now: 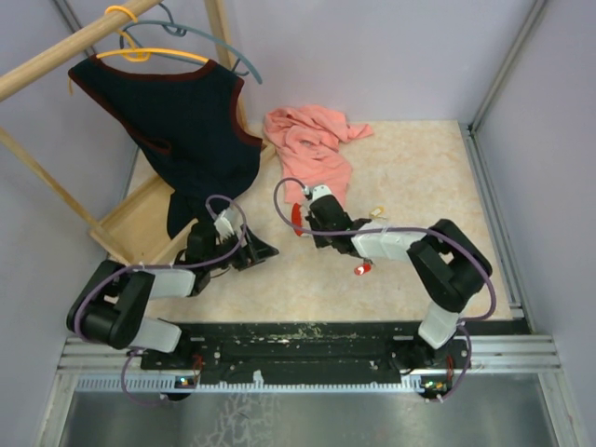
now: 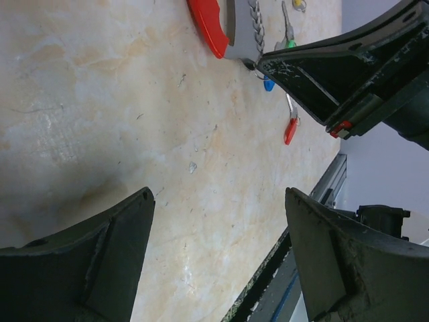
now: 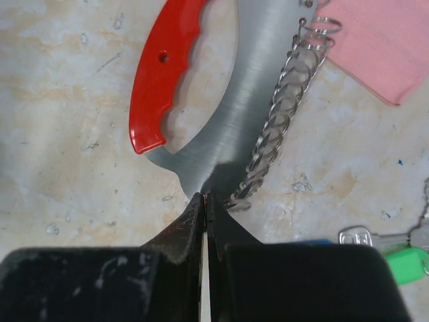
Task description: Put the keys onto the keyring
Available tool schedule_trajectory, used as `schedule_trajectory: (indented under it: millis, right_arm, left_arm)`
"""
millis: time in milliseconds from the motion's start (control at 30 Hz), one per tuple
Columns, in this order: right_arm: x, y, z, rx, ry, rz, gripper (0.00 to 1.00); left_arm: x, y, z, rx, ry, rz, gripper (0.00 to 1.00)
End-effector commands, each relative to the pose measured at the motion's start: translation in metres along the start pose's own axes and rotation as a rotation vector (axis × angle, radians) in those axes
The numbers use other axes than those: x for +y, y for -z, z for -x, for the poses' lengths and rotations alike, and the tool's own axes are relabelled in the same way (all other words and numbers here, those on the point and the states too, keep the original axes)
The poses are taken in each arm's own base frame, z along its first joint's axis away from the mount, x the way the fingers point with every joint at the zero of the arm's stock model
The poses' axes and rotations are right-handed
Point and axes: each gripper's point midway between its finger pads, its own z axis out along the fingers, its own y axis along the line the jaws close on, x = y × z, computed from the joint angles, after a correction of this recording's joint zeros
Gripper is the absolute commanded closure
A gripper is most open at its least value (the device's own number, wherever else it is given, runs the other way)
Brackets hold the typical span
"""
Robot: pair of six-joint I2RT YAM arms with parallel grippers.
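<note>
The keyring [image 3: 164,74] lies flat on the marbled table, its red grip on the left and its grey metal blade with a coil of small wire rings [image 3: 281,114] on the right. My right gripper [image 3: 204,196] is shut, and its tips meet the blade's pointed near end; I cannot tell whether they pinch it. The keys lie loose close by: green [image 3: 407,260] and blue [image 2: 268,84] beside the right fingers, red [image 1: 361,268] nearer the front, and pale yellow [image 1: 377,212] behind. My left gripper [image 2: 220,198] hovers open over bare table, left of the keyring [image 1: 296,216].
A pink cloth [image 1: 307,140] lies just behind the keyring. A dark vest [image 1: 186,121] hangs on a hanger from a wooden rack [image 1: 140,223] at the back left. The metal rail [image 1: 307,358] runs along the table's front edge.
</note>
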Motion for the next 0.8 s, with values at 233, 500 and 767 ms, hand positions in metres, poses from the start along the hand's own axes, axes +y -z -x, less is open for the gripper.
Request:
schedule_trajectory:
  millis: [233, 500, 767]
  right_arm:
    - [0.023, 0.065, 0.049, -0.235, 0.017, 0.172, 1.0]
    - [0.043, 0.075, 0.03, -0.235, -0.043, 0.264, 1.0]
    - [0.061, 0.084, 0.019, -0.228, -0.054, 0.317, 1.0]
  left_arm:
    - [-0.025, 0.008, 0.016, -0.05, -0.015, -0.062, 0.15]
    - [-0.027, 0.002, 0.008, -0.035, 0.143, -0.113, 0.15]
    - [-0.03, -0.013, -0.003, -0.005, 0.305, -0.176, 0.2]
